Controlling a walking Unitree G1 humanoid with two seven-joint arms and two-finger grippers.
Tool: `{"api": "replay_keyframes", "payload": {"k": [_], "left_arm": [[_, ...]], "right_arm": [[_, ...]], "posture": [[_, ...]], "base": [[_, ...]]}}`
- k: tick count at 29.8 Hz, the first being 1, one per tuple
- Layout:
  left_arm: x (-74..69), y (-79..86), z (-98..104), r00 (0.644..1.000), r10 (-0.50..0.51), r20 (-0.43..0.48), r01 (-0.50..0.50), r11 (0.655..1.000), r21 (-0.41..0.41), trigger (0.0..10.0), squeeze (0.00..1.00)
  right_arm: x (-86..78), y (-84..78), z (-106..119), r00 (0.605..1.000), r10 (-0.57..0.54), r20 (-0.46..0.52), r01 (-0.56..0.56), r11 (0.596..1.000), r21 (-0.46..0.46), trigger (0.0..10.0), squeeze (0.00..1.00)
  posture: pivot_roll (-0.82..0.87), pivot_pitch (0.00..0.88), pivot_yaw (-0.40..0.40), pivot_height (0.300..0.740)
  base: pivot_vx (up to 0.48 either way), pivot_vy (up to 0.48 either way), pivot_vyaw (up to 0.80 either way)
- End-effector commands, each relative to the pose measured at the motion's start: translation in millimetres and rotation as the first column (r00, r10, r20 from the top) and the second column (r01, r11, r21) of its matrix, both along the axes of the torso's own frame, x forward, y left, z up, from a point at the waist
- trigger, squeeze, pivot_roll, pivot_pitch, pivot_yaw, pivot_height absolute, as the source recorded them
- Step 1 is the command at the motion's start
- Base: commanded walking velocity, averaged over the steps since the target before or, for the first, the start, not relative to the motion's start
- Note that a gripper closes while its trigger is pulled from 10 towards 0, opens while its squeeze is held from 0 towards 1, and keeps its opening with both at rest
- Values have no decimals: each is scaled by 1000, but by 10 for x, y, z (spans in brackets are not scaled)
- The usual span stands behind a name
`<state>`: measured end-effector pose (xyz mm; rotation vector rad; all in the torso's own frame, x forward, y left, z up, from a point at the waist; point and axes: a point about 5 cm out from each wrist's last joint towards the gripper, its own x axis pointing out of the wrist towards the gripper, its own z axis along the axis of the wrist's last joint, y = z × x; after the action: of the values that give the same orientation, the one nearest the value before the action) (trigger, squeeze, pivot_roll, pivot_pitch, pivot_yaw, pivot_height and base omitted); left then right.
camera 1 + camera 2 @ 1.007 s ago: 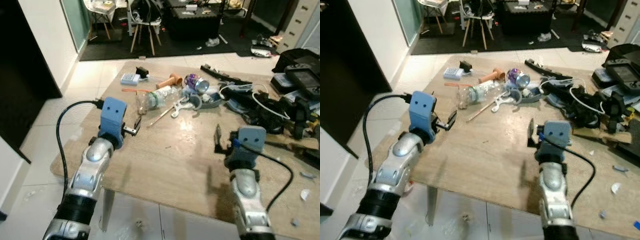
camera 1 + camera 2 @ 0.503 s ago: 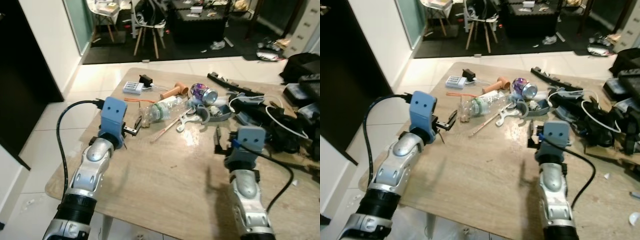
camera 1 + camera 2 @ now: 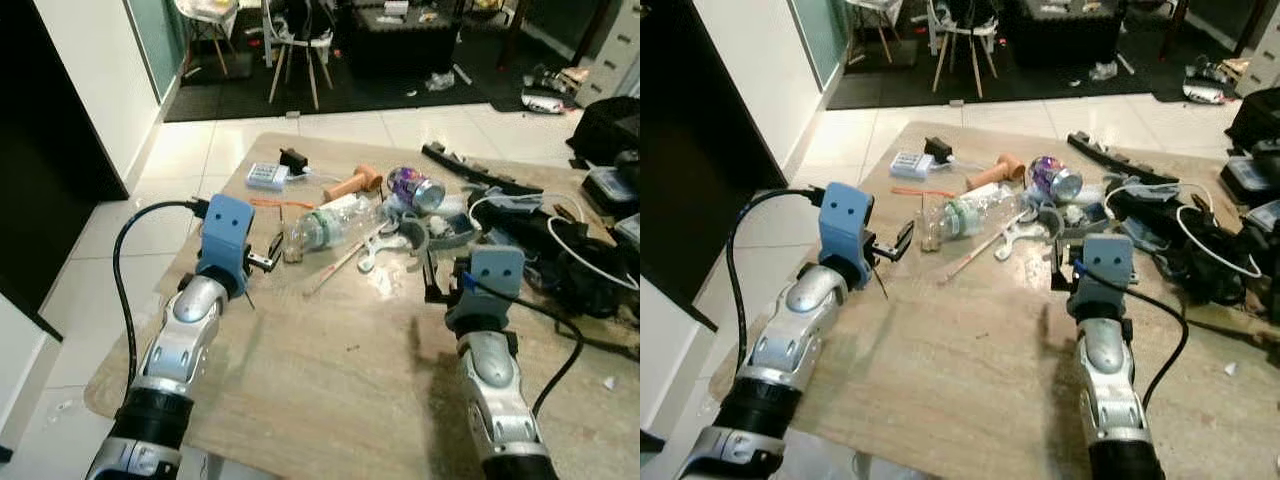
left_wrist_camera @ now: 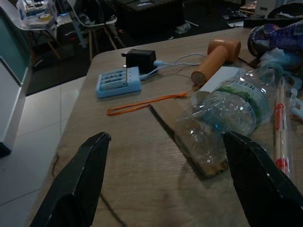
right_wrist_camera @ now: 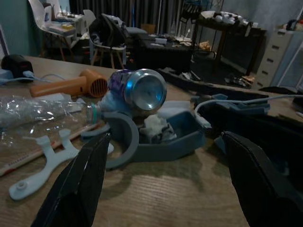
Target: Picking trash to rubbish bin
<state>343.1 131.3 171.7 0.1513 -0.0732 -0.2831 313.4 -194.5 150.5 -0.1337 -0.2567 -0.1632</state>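
clear plastic bottle (image 3: 328, 223) lies on tabletop (image 3: 330, 380) among clutter, long axis slanting away toward purple can (image 3: 416, 188). left gripper (image 3: 268, 255) nearer, fingers spread, empty, base end just ahead. right gripper (image 3: 428, 277) spread, empty, faces can.

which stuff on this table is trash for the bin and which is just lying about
Likely trash:
crushed plastic bottle
purple drink can
crumpled tissue

Just lying about:
blue battery charger
small orange hair dryer
tangle of cables
orange cord
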Motion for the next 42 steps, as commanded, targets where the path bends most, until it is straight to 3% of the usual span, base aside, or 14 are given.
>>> {"api": "replay_keyframes", "payload": {"k": [1, 5, 10, 11, 12, 13, 23, 25, 31, 32, 33, 34, 36, 42], "left_arm": [[-17, 58, -39, 1000, 9, -15, -8, 1000, 26, 10000, 0], [-15, 40, -44, 1000, -17, -19, 17, 999, 49, 10000, 0], [-33, -2, 3, 996, -89, -9, 90, 991, 99, 10000, 0], [-35, -5, 16, 995, -96, -7, 97, 990, 98, 10000, 0], [-37, -8, 31, 994, -105, -5, 105, 990, 94, 10000, 0], [-38, -17, 59, 992, -129, 1, 128, 987, 101, 10000, 0], [-57, -33, 169, 985, -169, 37, 164, 980, 109, 10000, 0], [-106, -65, 217, 975, -214, 54, 208, 973, 100, 10000, 0], [-187, -112, 242, 964, -258, 65, 252, 963, 92, 10000, 0], [-196, -121, 241, 963, -262, 64, 256, 963, 90, 10000, 0], [-202, -126, 240, 962, -265, 63, 259, 962, 88, 10000, 0], [-211, -134, 242, 961, -271, 61, 266, 960, 86, 10000, 0], [-223, -142, 245, 958, -280, 58, 275, 958, 84, 10000, 0], [-240, -151, 262, 951, -305, 56, 299, 950, 91, 10000, 0]], "right_arm": [[2, 0, -80, 999, 8, -45, -7, 1000, 7, 10000, 0], [116, -44, -132, 993, 46, -112, -45, 999, 15, 10000, 0], [278, -76, -24, 982, 135, -129, -139, 990, -20, 10000, 24], [302, -74, -9, 979, 153, -135, -159, 987, -32, 10000, 133], [322, -75, 5, 975, 169, -143, -177, 983, -46, 10000, 753], [377, -94, 36, 968, 196, -156, -209, 975, -73, 10000, 1000], [508, -80, 85, 933, 304, -193, -330, 936, -124, 10000, 1000], [559, -58, 117, 920, 327, -216, -363, 919, -154, 10000, 1000], [629, -109, 161, 933, 285, -220, -325, 929, -175, 10000, 1000], [639, -119, 159, 934, 280, -221, -319, 934, -163, 10000, 694], [644, -123, 156, 934, 279, -222, -316, 936, -154, 10000, 694], [651, -126, 150, 934, 277, -225, -314, 938, -148, 10000, 55], [663, -137, 143, 937, 267, -228, -302, 943, -138, 10000, 0], [685, -177, 157, 954, 216, -210, -242, 965, -105, 10000, 0]], "posture": [[-45, 97, 76, 740], [-46, 108, 82, 740], [-41, 125, 84, 740], [-41, 127, 84, 740], [-37, 132, 83, 740], [-32, 139, 83, 740], [-15, 184, 77, 740], [-13, 197, 68, 740], [-7, 205, 58, 740], [-4, 207, 58, 740], [-2, 208, 58, 740], [0, 208, 58, 740], [0, 208, 58, 740], [2, 209, 61, 740]], "base": [[0, 0, 0], [0, 0, 0], [0, 0, 0], [0, 0, 0], [0, 0, 0], [0, 0, 0], [0, 0, 0], [0, 0, 0], [0, 0, 0], [0, 0, 0], [0, 0, 0], [0, 0, 0], [0, 0, 0], [0, 0, 0]]}}
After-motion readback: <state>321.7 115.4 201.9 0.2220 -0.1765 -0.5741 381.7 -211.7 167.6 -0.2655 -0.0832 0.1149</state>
